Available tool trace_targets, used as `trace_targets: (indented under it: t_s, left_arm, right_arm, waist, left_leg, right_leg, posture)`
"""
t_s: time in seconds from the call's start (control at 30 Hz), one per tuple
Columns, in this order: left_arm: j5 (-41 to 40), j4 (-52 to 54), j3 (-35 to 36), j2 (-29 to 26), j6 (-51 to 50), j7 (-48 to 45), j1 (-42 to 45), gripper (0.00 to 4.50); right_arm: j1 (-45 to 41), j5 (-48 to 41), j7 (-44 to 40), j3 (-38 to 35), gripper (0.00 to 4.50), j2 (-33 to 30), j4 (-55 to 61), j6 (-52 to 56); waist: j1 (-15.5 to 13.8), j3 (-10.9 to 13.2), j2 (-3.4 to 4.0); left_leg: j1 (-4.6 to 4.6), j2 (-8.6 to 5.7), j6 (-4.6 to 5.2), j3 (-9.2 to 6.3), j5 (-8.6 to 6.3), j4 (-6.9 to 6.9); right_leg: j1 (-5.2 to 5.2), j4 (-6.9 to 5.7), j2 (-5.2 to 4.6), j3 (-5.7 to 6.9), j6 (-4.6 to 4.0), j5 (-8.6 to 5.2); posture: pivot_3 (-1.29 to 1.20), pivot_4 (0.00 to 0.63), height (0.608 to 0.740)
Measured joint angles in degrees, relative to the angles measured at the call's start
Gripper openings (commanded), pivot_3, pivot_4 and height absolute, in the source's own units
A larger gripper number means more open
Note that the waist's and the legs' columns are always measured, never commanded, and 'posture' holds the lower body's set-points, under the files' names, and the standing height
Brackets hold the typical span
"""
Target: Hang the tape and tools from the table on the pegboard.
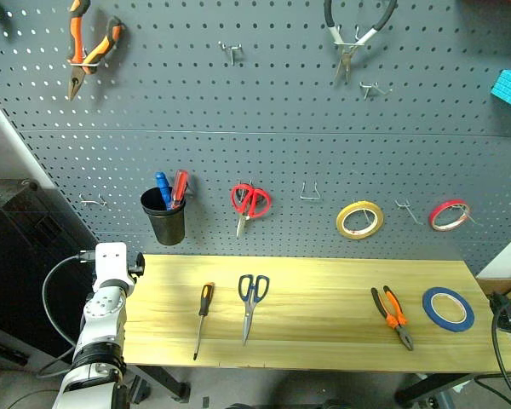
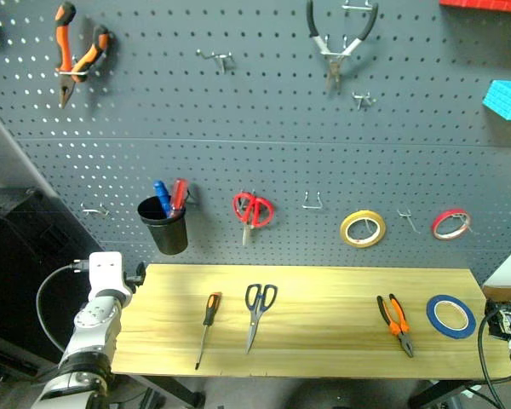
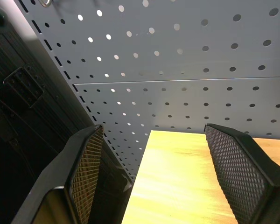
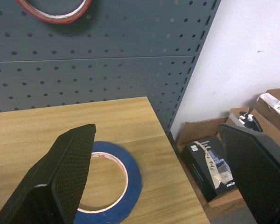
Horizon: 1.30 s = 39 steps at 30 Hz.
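Observation:
On the light wood table [image 1: 324, 285] lie, from left to right, the orange-and-black screwdriver [image 1: 203, 317], the blue-handled scissors [image 1: 252, 302], the orange-handled pliers [image 1: 393, 315] and the blue tape [image 1: 448, 308]. Behind it rises the dark grey pegboard [image 1: 264, 111]. My left gripper [image 3: 149, 163] is open and empty at the table's far left corner, pointing at the pegboard. My right gripper [image 4: 158, 172] is open and empty off the table's right end. The blue tape [image 4: 123, 186] lies just beyond and partly behind one of its fingers [image 4: 65, 172].
On the pegboard hang a black cup [image 1: 163, 217] with screwdrivers, red scissors [image 1: 250, 201], yellow tape [image 1: 359, 220], red tape [image 1: 449, 215], orange pliers [image 1: 89, 47], black-handled pliers [image 1: 353, 34] and bare hooks [image 1: 310, 192]. Cardboard boxes [image 4: 214, 158] sit on the floor to the right.

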State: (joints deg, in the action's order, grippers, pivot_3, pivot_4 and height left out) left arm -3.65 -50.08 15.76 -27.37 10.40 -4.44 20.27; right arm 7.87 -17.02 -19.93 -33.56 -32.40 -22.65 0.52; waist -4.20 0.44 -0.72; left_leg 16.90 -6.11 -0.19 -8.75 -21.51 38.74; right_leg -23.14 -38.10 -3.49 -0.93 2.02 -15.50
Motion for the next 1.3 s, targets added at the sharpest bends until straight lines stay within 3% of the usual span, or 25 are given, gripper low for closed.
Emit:
trace_targets:
  t_s: [0.43, 0.63, 0.77, 0.9, 1.07, 1.3]
  left_arm:
    - [3.86, -0.09, -1.94, -0.25, 1.96, 3.13, -0.20, 3.67]
    - [-2.93, 4.29, -0.28, 1.94, -3.35, -5.74, -3.16, 3.67]
    - [-5.90, 16.26, -0.67, 4.90, -10.04, -9.04, -8.23, 3.67]
    - [-6.99, 30.07, -5.79, 6.35, -17.01, -13.92, -12.61, 3.67]
    - [-4.42, 43.65, -15.89, 3.90, -21.68, -21.86, -14.52, 3.67]
    - [-6.72, 55.48, -22.64, 0.76, -38.90, -29.72, -11.47, 3.67]
  right_arm:
    - [1.94, 0.08, -1.13, 1.71, 4.50, 1.09, 2.93, 0.00]
    - [3.78, 0.68, -1.00, 3.74, 4.50, 1.37, 5.33, 2.02]
    - [7.52, 0.65, -0.80, 5.15, 4.50, 2.71, 11.04, 5.66]
    - [11.53, 0.46, -0.09, 7.83, 4.50, 4.32, 19.33, 12.17]
    - [12.52, -0.02, -0.11, 9.57, 4.50, 4.90, 26.58, 17.55]
    - [8.04, 0.06, -4.07, 11.62, 4.50, -0.27, 26.55, 23.72]
  waist:
    - [-0.03, 0.00, 0.00]
    - [0.00, 0.01, -0.01]
    - [-0.02, 0.23, -0.04]
    - [0.03, 1.07, 0.21]
    - [0.92, 2.76, 0.62]
    - [2.95, 6.28, 0.70]
  left_leg:
    - [0.00, 0.00, 0.00, 0.01, 0.00, 0.00]
    - [0.02, 0.00, 0.02, 0.01, -0.01, 0.01]
    - [0.05, 0.03, 0.05, -0.01, -0.04, 0.00]
    - [0.05, 0.03, 0.08, 0.01, -0.06, 0.04]
    - [0.05, 0.05, 0.08, 0.02, -0.05, 0.03]
    - [0.13, 0.11, 0.08, 0.05, -0.05, 0.05]
  right_leg:
    - [0.00, 0.00, 0.01, -0.01, 0.00, 0.00]
    - [-0.01, 0.00, 0.00, 0.00, 0.00, 0.00]
    - [-0.01, 0.03, 0.01, 0.00, 0.01, 0.00]
    - [0.02, 0.03, 0.01, -0.04, 0.02, 0.00]
    - [0.02, 0.06, 0.02, -0.04, 0.03, 0.00]
    - [-0.04, 0.06, 0.02, 0.02, 0.02, 0.00]
  posture:
    - [0.07, 0.000, 0.740]
    - [0.07, 0.024, 0.740]
    - [0.05, 0.055, 0.740]
    - [0.03, 0.088, 0.740]
    - [0.01, 0.132, 0.740]
    - [0.00, 0.190, 0.740]
